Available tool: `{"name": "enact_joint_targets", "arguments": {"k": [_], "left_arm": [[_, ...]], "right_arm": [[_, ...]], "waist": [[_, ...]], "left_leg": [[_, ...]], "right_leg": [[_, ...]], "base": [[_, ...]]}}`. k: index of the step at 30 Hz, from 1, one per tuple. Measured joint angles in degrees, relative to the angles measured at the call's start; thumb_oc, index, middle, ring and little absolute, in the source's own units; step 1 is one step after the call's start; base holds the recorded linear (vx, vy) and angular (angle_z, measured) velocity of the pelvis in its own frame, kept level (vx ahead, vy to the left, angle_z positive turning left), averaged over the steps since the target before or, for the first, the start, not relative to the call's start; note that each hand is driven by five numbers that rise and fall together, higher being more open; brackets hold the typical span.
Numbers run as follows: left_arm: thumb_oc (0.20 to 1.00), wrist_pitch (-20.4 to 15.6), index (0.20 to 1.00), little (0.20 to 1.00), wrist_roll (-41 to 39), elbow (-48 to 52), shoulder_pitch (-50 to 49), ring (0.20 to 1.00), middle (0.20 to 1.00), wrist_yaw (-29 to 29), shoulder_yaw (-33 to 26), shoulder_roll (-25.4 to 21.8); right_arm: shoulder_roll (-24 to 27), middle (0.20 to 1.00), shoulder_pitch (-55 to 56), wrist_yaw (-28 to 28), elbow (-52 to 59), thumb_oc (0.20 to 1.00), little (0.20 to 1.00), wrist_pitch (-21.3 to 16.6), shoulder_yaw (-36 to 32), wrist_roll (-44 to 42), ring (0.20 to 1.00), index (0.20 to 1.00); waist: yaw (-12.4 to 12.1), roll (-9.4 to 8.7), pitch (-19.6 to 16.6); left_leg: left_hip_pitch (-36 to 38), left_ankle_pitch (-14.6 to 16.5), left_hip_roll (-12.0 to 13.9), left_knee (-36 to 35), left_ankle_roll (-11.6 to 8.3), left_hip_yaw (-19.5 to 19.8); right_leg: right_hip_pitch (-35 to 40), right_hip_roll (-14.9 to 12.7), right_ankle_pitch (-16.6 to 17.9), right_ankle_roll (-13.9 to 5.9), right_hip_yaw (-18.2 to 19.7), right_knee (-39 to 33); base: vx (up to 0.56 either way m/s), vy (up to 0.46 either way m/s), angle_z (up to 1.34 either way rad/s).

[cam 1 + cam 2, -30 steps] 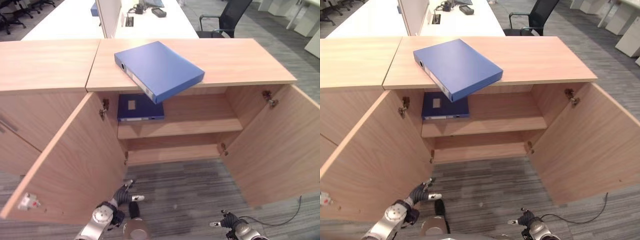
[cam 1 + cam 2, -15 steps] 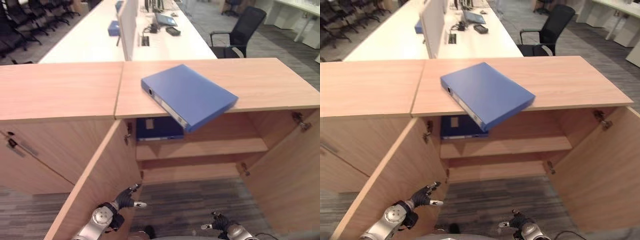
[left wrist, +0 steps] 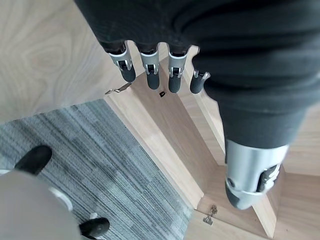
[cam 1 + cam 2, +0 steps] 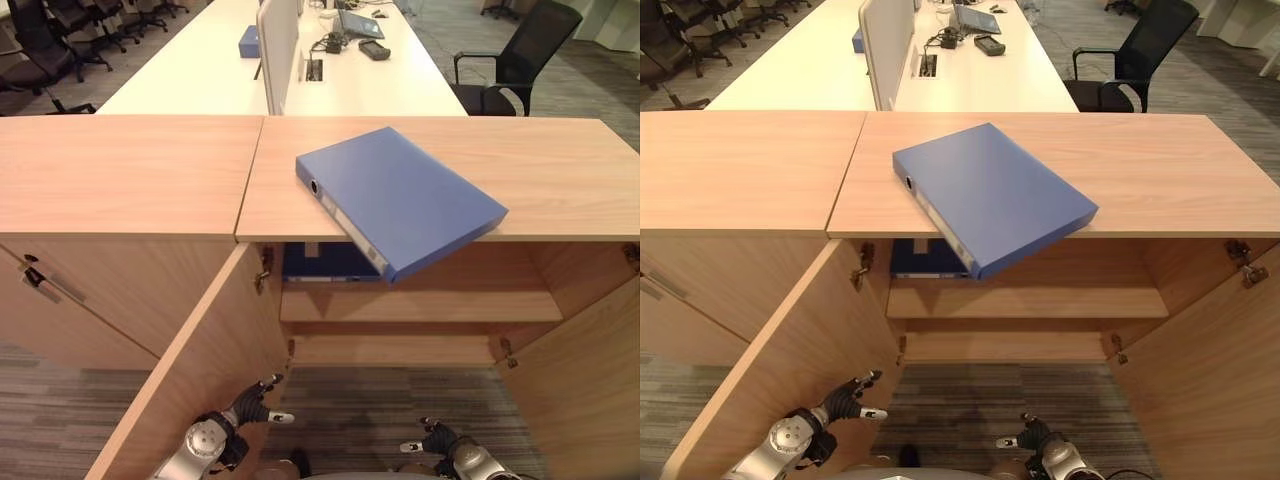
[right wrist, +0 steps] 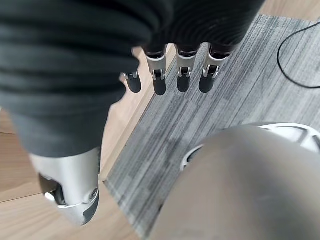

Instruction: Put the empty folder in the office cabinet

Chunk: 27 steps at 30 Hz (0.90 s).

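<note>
Blue folder (image 4: 992, 195) lies flat on the wooden worktop (image 4: 1160, 175) above the open cabinet (image 4: 1025, 300), one corner jutting out past the front edge, well apart from both of my hands. My left hand (image 4: 247, 407) hangs low near the inner face of the open left door (image 4: 790, 350), fingers (image 3: 150, 72) straight and relaxed, holding nothing. My right hand (image 4: 1032, 436) hangs low over the grey carpet (image 4: 960, 400) in front of the cabinet, its fingers (image 5: 181, 77) likewise loose and empty. A second blue folder (image 4: 925, 262) already lies at the left end of the upper shelf (image 4: 1040, 300), with bare shelf beside it to the right.

As I judge it, both doors stand open and the pickup has not begun: this is the reach. The next move calls for me to raise my arms to the worktop, take the overhanging corner where my fingers can get under it, lift the folder clear of the edge, then bring it down and slide it onto the free part of the shelf.
</note>
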<state>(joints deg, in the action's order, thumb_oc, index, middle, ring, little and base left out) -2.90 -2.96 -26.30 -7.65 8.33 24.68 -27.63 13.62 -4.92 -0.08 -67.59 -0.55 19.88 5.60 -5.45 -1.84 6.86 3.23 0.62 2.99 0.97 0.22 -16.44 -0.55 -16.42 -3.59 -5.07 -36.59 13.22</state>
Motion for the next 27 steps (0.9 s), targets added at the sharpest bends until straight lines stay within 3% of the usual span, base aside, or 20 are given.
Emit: {"name": "enact_joint_targets", "arguments": {"k": [2, 9, 11, 12, 14, 17, 19, 20, 21, 23, 24, 25, 26, 27], "left_arm": [[1.0, 0.0, 1.0, 1.0, 0.0, 1.1, 0.1, 1.0, 1.0, -0.2, -0.6, -0.2], [1.0, -0.1, 1.0, 1.0, -1.3, 2.5, 1.6, 1.0, 1.0, -1.6, -2.7, -0.4], [1.0, -0.1, 1.0, 1.0, -2.3, 3.0, 1.6, 1.0, 1.0, -1.9, -2.7, -0.7], [1.0, -0.1, 1.0, 1.0, -3.4, 4.0, 1.6, 1.0, 1.0, -2.2, -2.7, -0.7], [1.0, -0.1, 1.0, 1.0, -4.7, 5.6, 0.5, 1.0, 1.0, -2.2, -2.6, -0.3], [1.0, -0.1, 1.0, 1.0, -4.6, 6.7, -0.8, 1.0, 1.0, -2.4, -3.0, -0.4], [1.0, -0.1, 1.0, 1.0, -4.6, 8.7, -1.5, 1.0, 1.0, -2.5, -4.3, -0.5], [1.0, -0.4, 1.0, 1.0, -4.5, 9.4, -1.7, 1.0, 1.0, -2.6, -4.8, -0.6], [1.0, -0.4, 1.0, 1.0, -4.5, 9.8, -1.0, 1.0, 1.0, -2.5, -5.2, -0.5], [1.0, -0.7, 1.0, 1.0, -4.5, 11.1, -1.4, 1.0, 1.0, -2.4, -5.4, -0.3], [1.0, -1.2, 1.0, 1.0, -4.5, 11.2, -1.2, 1.0, 1.0, -2.3, -5.9, -0.6], [1.0, -1.2, 1.0, 1.0, -4.5, 11.1, -1.0, 1.0, 1.0, -2.1, -6.0, -0.5], [1.0, -1.3, 1.0, 1.0, -4.3, 11.0, -0.6, 1.0, 1.0, -1.9, -5.9, -0.6], [1.0, -1.3, 1.0, 1.0, -4.1, 10.4, -0.6, 1.0, 1.0, -1.8, -5.6, -0.5]], "right_arm": [[0.3, 1.0, 0.0, -0.1, -0.1, 1.0, 1.0, 0.0, 0.2, 0.0, 1.0, 1.0], [-0.1, 1.0, -0.3, -0.1, -0.1, 1.0, 1.0, -0.1, 1.4, 0.0, 1.0, 1.0], [0.0, 1.0, -0.7, -0.2, -0.2, 1.0, 1.0, -0.1, 2.0, 0.0, 1.0, 1.0], [0.1, 1.0, -0.8, -0.3, -0.3, 1.0, 1.0, -0.1, 2.2, 0.0, 1.0, 1.0], [0.9, 1.0, -0.7, -0.6, -0.6, 1.0, 1.0, -0.1, 2.4, 0.0, 1.0, 1.0], [2.3, 1.0, -0.9, -1.2, -0.6, 1.0, 1.0, -0.1, 2.4, 0.0, 1.0, 1.0], [3.1, 1.0, -1.6, -1.2, -1.8, 1.0, 1.0, -0.4, 1.9, 0.0, 1.0, 1.0], [3.5, 1.0, -1.9, -1.2, -2.7, 1.0, 1.0, -0.3, 1.8, 0.0, 1.0, 1.0], [3.8, 1.0, -1.8, -1.2, -4.6, 1.0, 1.0, -0.2, 0.9, 0.1, 1.0, 1.0], [4.1, 1.0, -0.6, -1.1, -4.9, 1.0, 1.0, 0.3, -0.1, 0.1, 1.0, 1.0], [3.4, 1.0, -0.5, -1.1, -5.0, 1.0, 1.0, 0.4, -0.1, 0.1, 1.0, 1.0], [3.4, 1.0, -0.7, -1.0, -4.6, 1.0, 1.0, 0.3, -0.3, 0.0, 1.0, 1.0], [3.2, 1.0, -0.3, -0.9, -3.9, 1.0, 1.0, 0.2, -0.5, 0.0, 1.0, 1.0], [3.3, 1.0, -0.3, -0.7, -3.9, 1.0, 1.0, -0.1, -1.0, 0.0, 1.0, 1.0]], "waist": [[-0.2, -0.05, -0.8], [-0.4, -1.96, -1.9], [-0.8, -2.18, -1.8], [-1.1, -2.26, -1.3], [-1.1, -1.96, -0.7], [-1.4, 0.62, -0.5], [-1.4, 1.11, 0.3], [-1.7, 2.22, 0.4], [-1.0, 3.71, 0.3], [0.1, 5.05, -0.1], [0.1, 4.03, 0.1], [0.5, 4.12, 0.3], [0.6, 3.83, 0.5], [0.4, 3.23, 0.2]], "left_leg": [[-0.9, 0.4, 2.9, 1.6, -1.57, -0.7], [-3.2, 0.5, 7.3, 7.4, -1.77, -0.7], [-6.4, 0.5, 9.0, 13.7, -1.75, -0.8], [-9.9, 0.9, 10.8, 20.2, -2.37, -1.8], [-13.2, 0.8, 11.4, 25.9, -2.93, -4.1], [-13.9, 0.9, 8.9, 22.0, -3.14, -7.4], [-13.4, 1.1, 4.1, 15.8, -2.69, -3.3], [-12.5, 1.0, 2.5, 13.1, -2.48, -3.5], [-10.8, 1.4, 0.0, 11.3, -1.63, -3.7], [-7.9, 1.5, -1.4, 6.7, 1.94, -3.3], [-6.3, 1.9, -3.1, 5.8, 3.19, -3.8], [-5.1, 1.9, -3.8, 4.4, 3.88, -3.6], [-4.2, 2.5, -4.9, 4.2, 4.74, -3.4], [-4.0, 2.6, -5.8, 3.7, 4.99, -3.3]], "right_leg": [[-0.7, 2.3, -2.0, 1.55, -0.2, 0.1], [-1.7, 5.0, -7.6, 4.23, -0.2, 3.8], [-1.6, 5.8, -8.6, 5.7, -0.2, 3.8], [-0.6, 6.4, -8.0, 6.67, -0.3, 3.3], [0.2, 6.8, -8.5, 6.68, -1.0, 2.6], [1.6, 8.3, -7.4, 6.87, -0.4, 0.0], [1.6, 8.2, -7.0, 6.35, 0.7, -0.5], [1.7, 8.3, -6.9, 6.1, 1.2, -0.4], [2.6, 7.8, -7.5, 4.83, 0.3, 0.8], [3.1, 6.1, -9.2, 2.61, -1.6, 6.0], [3.1, 3.5, -10.5, 1.73, -1.7, 9.2], [1.2, 0.2, -11.0, 0.9, -1.9, 16.3], [-2.0, -5.3, -11.2, 0.57, -1.8, 24.0], [-3.0, -8.9, -10.8, -0.35, -2.0, 25.9]], "base": [[0.12, -0.307, -0.21], [0.05, -0.264, -0.07], [0.0, -0.139, -0.03], [0.01, -0.072, 0.04], [0.01, 0.004, 0.14], [-0.01, 0.166, -0.08], [0.03, 0.141, -0.33], [0.06, 0.237, -0.27], [0.07, 0.249, -0.02], [0.02, 0.172, 0.19], [-0.03, 0.094, 0.15], [-0.02, 0.047, 0.18], [-0.03, -0.01, 0.16], [-0.01, -0.084, 0.27]]}}
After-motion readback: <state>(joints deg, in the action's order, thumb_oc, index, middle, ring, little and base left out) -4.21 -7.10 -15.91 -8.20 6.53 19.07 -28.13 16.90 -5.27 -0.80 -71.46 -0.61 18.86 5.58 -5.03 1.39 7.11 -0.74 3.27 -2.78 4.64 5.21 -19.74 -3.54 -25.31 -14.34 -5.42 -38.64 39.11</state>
